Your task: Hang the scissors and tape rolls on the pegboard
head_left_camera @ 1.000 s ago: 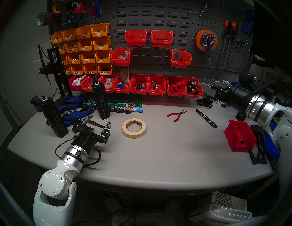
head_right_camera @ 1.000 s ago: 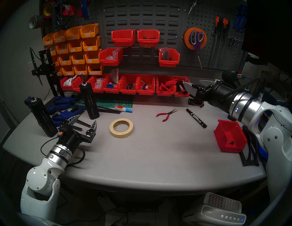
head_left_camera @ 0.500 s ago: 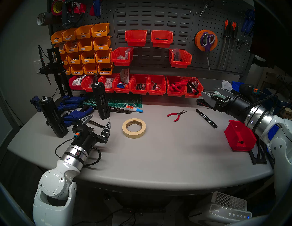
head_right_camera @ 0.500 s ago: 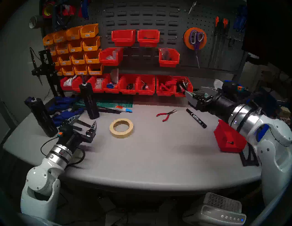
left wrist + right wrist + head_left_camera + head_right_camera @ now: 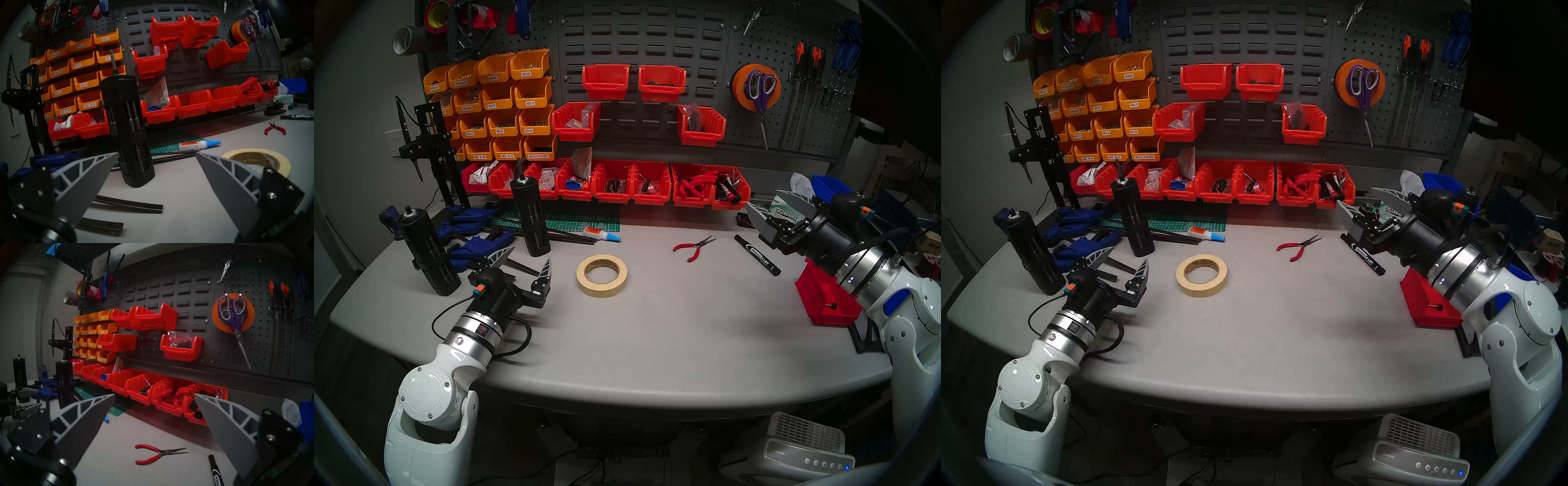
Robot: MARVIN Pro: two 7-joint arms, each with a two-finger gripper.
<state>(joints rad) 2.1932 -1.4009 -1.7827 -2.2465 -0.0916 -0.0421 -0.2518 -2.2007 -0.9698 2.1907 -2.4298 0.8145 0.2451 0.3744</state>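
task status: the purple-handled scissors with long silver blades [image 5: 233,316] hang on two hooks of the dark grey perforated metal pegboard [image 5: 265,338], above the right pincer [image 5: 153,396]. their loops sit in front of the bright orange tape roll [image 5: 249,310], hung on the same hooks. from the left wrist a black roll [image 5: 231,33] shows behind the orange one, against the board. so scissors and two rolls look done.

left to do: the beige masking tape roll [image 5: 601,275] lies flat on the table, just right of the left pincer [image 5: 526,261] and well left of the right one. judged the last item.

pincers: right one spread wide, empty, held above the table's right rear, pointing toward the bins. left one also apart, empty, low over the table, a black upright bit holder [image 5: 129,129] ahead of it.

surface: pale grey table [image 5: 653,339], mostly bare in the middle. red-handled needle-nose pliers [image 5: 158,453] and a black marker [image 5: 215,470] lie below the right pincer; a red plastic bin [image 5: 823,302] sits under that arm.

room: dim workshop, red and yellow parts bins [image 5: 612,81] on a louvred panel, green cutting mat [image 5: 572,217], blue clamps [image 5: 473,237] far left, a white air purifier [image 5: 802,448] on the floor.
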